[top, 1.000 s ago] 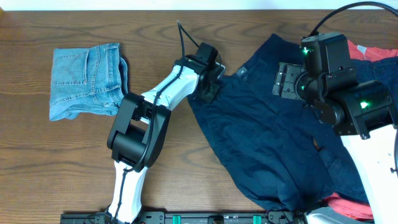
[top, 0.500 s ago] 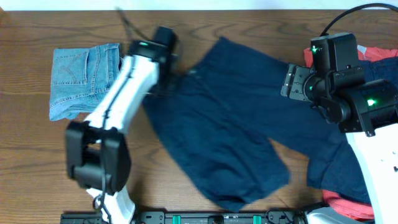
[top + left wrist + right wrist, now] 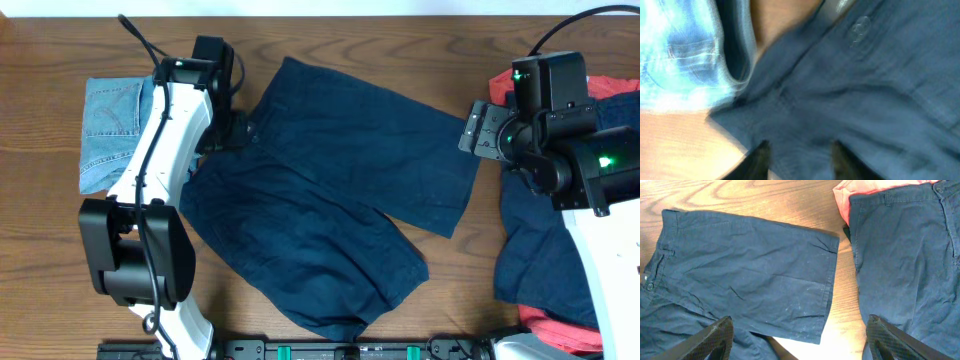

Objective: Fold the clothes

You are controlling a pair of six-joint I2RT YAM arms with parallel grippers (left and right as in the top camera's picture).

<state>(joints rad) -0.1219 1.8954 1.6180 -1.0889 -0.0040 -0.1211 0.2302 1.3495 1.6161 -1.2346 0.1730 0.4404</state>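
Navy shorts (image 3: 330, 190) lie spread flat across the middle of the table, waistband at the left. My left gripper (image 3: 228, 130) is at the waistband corner, and in the blurred left wrist view its partly open fingers (image 3: 797, 160) hover over the navy cloth (image 3: 865, 90). Folded light-blue jeans (image 3: 110, 130) lie at the far left, right beside it, and show in the left wrist view (image 3: 685, 55). My right gripper (image 3: 797, 340) is open and empty, hovering over the shorts' leg hem (image 3: 750, 270) and bare wood. In the overhead view the right gripper (image 3: 478, 132) sits right of the shorts.
A pile of clothes sits at the right edge: another navy garment (image 3: 540, 260) on top of a red one (image 3: 560, 330). Both show in the right wrist view, navy (image 3: 905, 255) and red (image 3: 860, 195). The arm bases stand at the table's near edge.
My left gripper has dragged the navy shorts leftward off the right-hand pile; they now lie spread out next to the folded jeans. The right arm shifted slightly right.
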